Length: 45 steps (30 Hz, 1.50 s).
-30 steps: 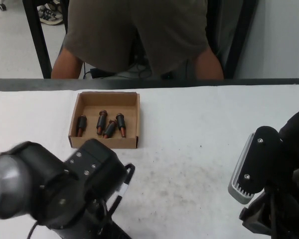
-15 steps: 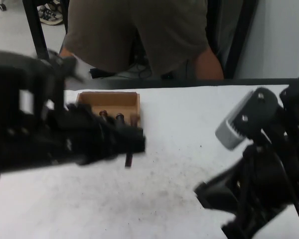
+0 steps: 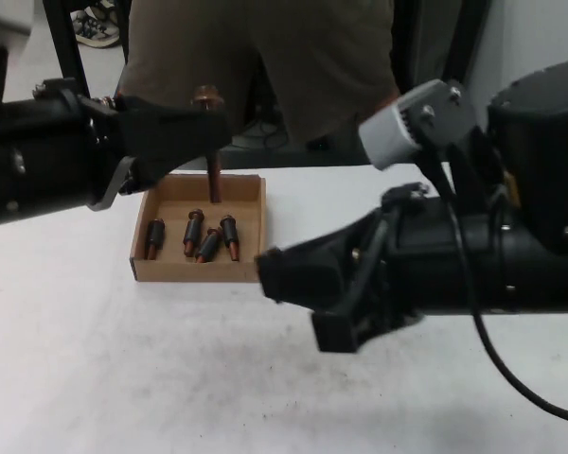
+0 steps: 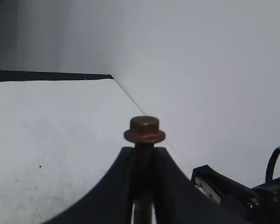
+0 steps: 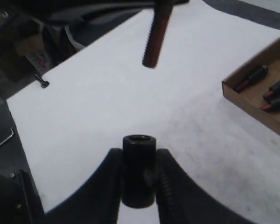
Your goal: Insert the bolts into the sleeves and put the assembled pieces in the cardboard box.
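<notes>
My left gripper [image 4: 143,170] is shut on the shaft of a copper-coloured bolt [image 4: 144,130], held upright with the hex head on top. From the high view this bolt [image 3: 211,142] hangs above the far edge of the cardboard box [image 3: 197,271]. Several assembled pieces [image 3: 194,230] lie inside the box. My right gripper [image 5: 139,191] is shut on a black sleeve [image 5: 139,172], its open bore facing up. The bolt's threaded end [image 5: 154,42] hangs above and beyond the sleeve, apart from it. The right arm [image 3: 407,274] stretches in from the right, to the right of the box.
The white bench [image 3: 123,378] lies open in front of the box. A small dark screw [image 5: 41,82] and a hex key [image 5: 2,140] lie near the bench's edge. The box's corner [image 5: 252,105] shows with assembled pieces inside.
Both arms have swung up from the near edge. The left arm has carried the bolt up above the box; the right arm has extended toward the middle of the bench.
</notes>
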Available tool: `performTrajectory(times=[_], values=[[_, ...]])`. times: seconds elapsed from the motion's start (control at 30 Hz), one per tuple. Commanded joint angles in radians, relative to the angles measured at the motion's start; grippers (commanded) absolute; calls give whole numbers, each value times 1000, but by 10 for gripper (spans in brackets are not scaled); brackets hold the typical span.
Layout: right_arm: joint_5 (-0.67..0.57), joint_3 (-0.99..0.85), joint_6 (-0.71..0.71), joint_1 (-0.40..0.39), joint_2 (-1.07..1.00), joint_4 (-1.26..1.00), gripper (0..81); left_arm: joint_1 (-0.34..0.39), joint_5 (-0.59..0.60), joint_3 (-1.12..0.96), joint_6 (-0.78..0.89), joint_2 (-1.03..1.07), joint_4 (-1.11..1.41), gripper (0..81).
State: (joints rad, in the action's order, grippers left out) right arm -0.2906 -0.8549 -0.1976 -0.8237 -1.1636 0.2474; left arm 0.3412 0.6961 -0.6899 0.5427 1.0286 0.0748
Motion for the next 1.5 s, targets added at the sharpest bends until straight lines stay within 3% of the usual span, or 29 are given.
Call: performTrajectory(times=[0.0, 1.27, 1.47], values=[[-12, -14, -38, -11, -17, -84, 2, -2, 15, -4, 2, -15, 20, 8], [23, -14, -73, -11, -44, -224, 2, -15, 32, -4, 62, -43, 17, 8], [46, -14, -73, -11, -44, -223, 2, 11, 32, -4, 62, -43, 17, 8]])
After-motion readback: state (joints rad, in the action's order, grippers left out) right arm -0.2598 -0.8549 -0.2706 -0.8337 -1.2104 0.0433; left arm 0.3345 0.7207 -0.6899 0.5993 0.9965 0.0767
